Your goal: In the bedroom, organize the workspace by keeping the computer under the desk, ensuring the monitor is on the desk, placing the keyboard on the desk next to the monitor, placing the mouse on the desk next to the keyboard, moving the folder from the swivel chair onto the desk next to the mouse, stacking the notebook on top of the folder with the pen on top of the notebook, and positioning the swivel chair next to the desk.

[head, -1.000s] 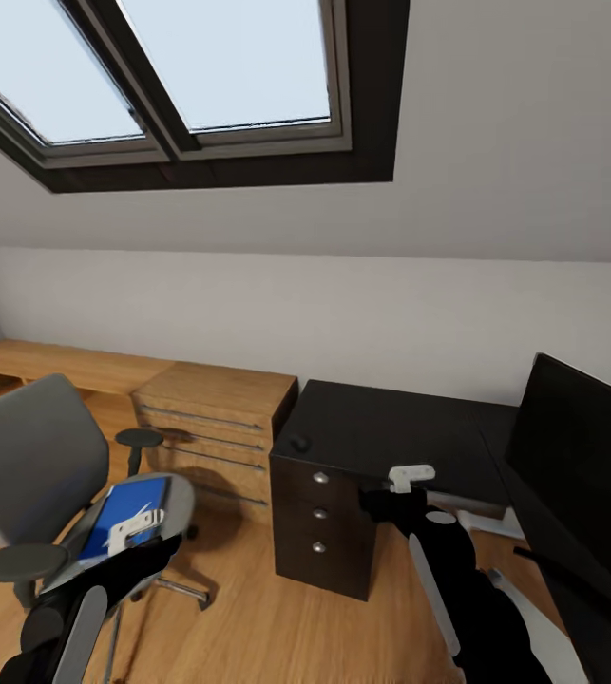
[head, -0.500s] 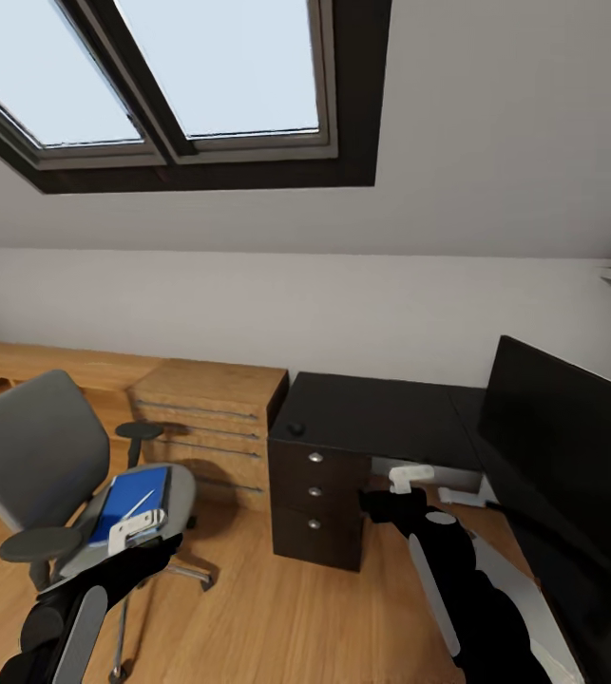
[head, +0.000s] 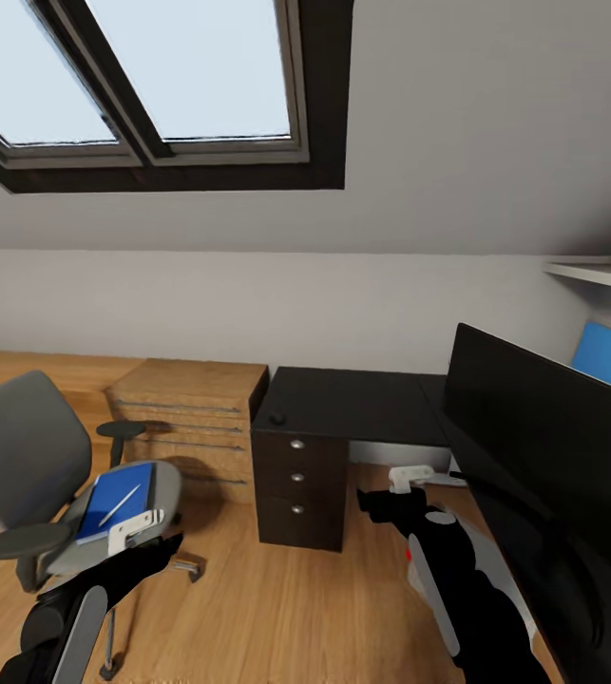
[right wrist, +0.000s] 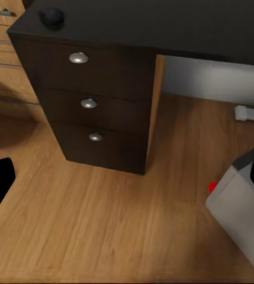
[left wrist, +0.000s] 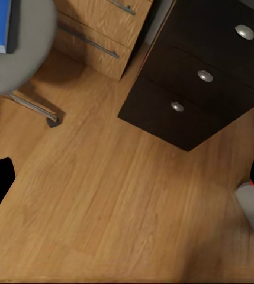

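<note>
VIEW: camera has panned right since 1 s ago | FOLDER [head: 115, 494]: on chair [head: 20, 465], pen on it | MOUSE [head: 276, 418]: on desk [head: 362, 404] | END EFFECTORS: left [head: 136, 528], right [head: 410, 477], grip state cannot tell | NEXT: likely fetch folder.

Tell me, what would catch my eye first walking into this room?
Probably the big skylight in the sloped ceiling, bright above everything. Below it, the glossy black desk stands against the wall with the wide dark monitor on its right end. At the left, a bright blue folder lies on the grey swivel chair.
</note>
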Robot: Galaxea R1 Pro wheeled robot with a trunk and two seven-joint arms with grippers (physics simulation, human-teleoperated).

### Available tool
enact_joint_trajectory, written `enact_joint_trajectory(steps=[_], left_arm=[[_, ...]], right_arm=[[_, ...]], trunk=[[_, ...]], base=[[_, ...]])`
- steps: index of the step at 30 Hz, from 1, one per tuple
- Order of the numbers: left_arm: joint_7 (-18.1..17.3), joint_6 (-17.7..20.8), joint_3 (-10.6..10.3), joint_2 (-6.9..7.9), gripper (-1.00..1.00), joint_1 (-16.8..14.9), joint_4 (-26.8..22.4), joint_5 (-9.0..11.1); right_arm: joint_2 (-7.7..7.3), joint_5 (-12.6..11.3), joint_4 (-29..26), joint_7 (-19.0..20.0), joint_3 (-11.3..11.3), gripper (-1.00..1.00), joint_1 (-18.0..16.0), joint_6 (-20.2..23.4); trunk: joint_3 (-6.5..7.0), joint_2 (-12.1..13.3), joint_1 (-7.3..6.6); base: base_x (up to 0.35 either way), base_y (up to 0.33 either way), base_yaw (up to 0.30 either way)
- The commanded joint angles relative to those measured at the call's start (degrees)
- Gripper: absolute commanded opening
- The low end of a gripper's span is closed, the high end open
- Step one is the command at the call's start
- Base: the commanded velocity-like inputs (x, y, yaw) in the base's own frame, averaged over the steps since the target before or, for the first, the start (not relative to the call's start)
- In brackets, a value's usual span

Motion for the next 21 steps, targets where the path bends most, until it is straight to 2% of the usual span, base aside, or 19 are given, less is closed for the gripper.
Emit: enact_joint_trajectory(steps=[1, 12, 21], left_arm=[[0.52, 0.26, 0.00, 0.00, 1.00, -0.04, -0.07, 0.60], [0.53, 0.26, 0.00, 0.00, 1.00, -0.04, -0.07, 0.60], [0.52, 0.26, 0.00, 0.00, 1.00, -0.04, -0.07, 0.60]], right_arm=[[0.00, 0.07, -0.06, -0.13, 0.06, 1.00, -0.04, 0.32], [0.00, 0.05, -0.05, -0.13, 0.07, 1.00, -0.04, 0.32], [0.00, 0.13, -0.05, -0.05, 0.07, 1.00, -0.04, 0.27]], trunk=[[-0.09, -0.06, -0.03], [-0.09, -0.06, -0.03], [-0.09, -0.06, -0.03]], base=[[-0.325, 0.107, -0.027], [-0.332, 0.134, -0.007], [-0.334, 0.025, 0.000]])
